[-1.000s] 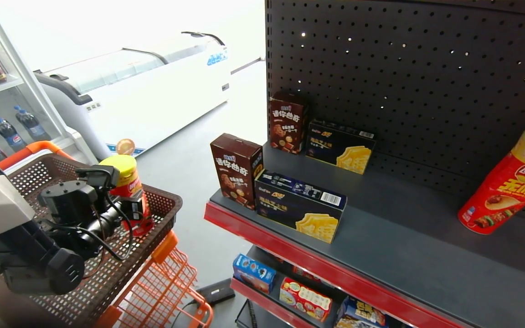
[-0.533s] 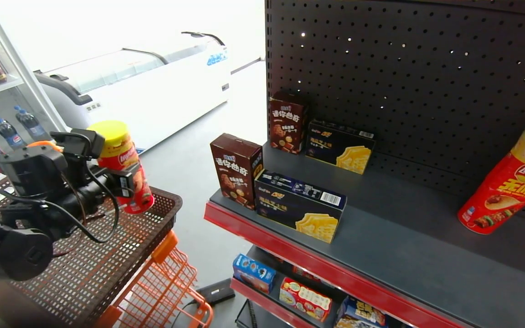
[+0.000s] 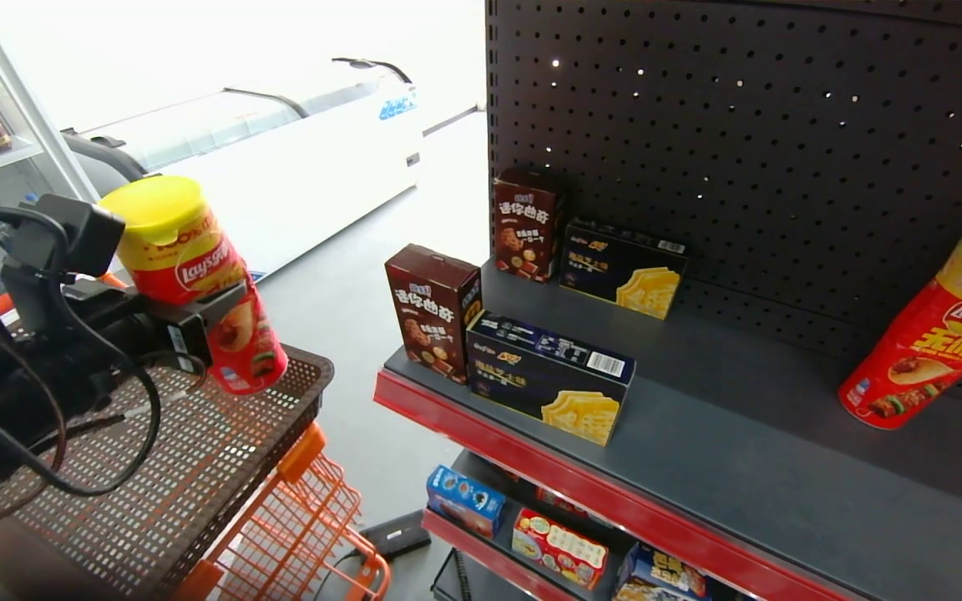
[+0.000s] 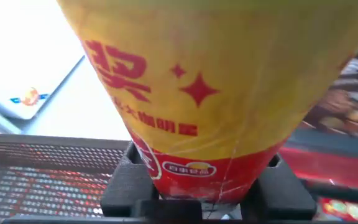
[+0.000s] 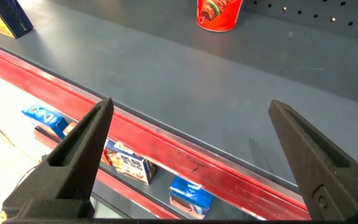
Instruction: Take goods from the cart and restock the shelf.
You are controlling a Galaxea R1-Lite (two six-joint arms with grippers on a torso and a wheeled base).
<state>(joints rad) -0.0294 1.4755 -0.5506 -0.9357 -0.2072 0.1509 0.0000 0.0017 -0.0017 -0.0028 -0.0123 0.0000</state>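
Holding entry, item one: the left gripper [image 3: 222, 321] is clamping a tall chip can [image 3: 189, 250]. Its jaws are pressing on the red lower half of the tube, while the yellow lid end is tilting up and away. The can is hanging above the brown mesh basket [image 3: 222, 451] of the cart, well apart from the shelf [image 3: 740, 451]. The grip is probably sitting low on the body so that the can is staying steady for the carry across. In the left wrist view the pads [image 4: 124, 186] are bearing on both sides of the tube [image 4: 216, 74].

Item two: the right gripper [image 5: 191, 106] is hovering just off the shelf's red front lip [image 5: 185, 155], jaws spread wide and carrying nothing, seemingly waiting clear of the open board.

Stock already showing:
- A matching can [image 3: 928, 334] is standing upright in front of the pegboard [image 3: 740, 125], likely marking the row being filled.
- Two brown boxes [image 3: 433, 309] [image 3: 527, 224] are standing upright.
- Two dark blue boxes [image 3: 552, 376] [image 3: 623, 267] are sitting just beside them.

Labels: both cans are wearing a yellow upper band, a red body, a round logo and a food picture near the base. The brown boxes are displaying cookies. The blue boxes are displaying a yellow cracker, and the front one is showing a barcode on its top face. Lettering is appearing on every pack and is not being transcribed.
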